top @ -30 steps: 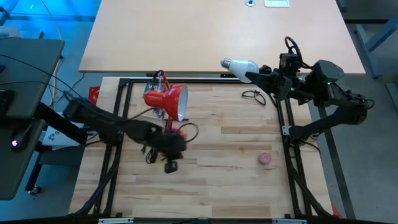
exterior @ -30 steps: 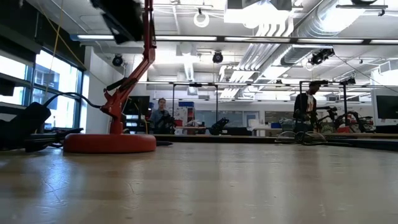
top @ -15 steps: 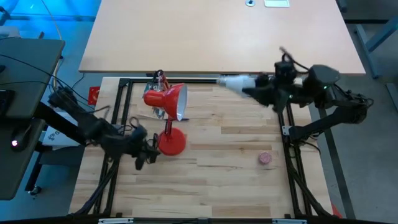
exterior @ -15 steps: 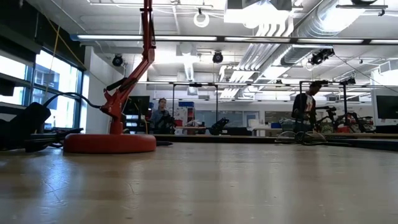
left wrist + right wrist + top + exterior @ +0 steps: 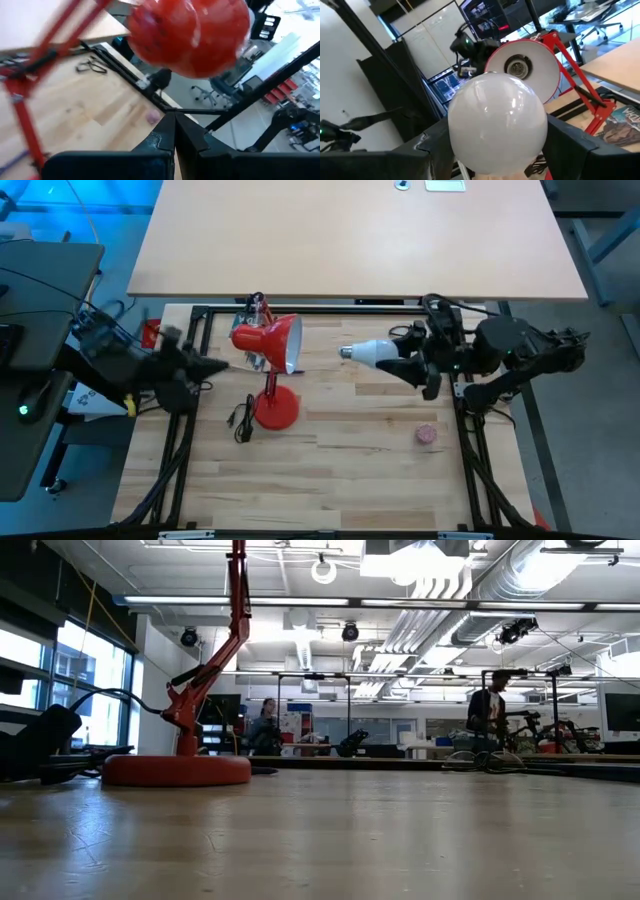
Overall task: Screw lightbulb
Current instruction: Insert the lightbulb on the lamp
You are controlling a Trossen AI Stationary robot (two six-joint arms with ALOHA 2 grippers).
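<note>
Near the front of the worktop (image 5: 330,480) lies a small pink ball (image 5: 427,435), open wood all around it. Mid-worktop, the right gripper (image 5: 398,361) holds the lightbulb (image 5: 370,352) sideways in its jaws, in the air, screw base toward the red lamp (image 5: 268,345), with a clear gap between them. Right wrist view: bulb hides most of the jaws, lamp socket (image 5: 515,65) faces it. Left gripper (image 5: 208,366), jaws shut and empty, sits over the worktop's left edge, blurred. Black glasses at the back are visible from the left wrist (image 5: 91,67) and partly from the high view.
</note>
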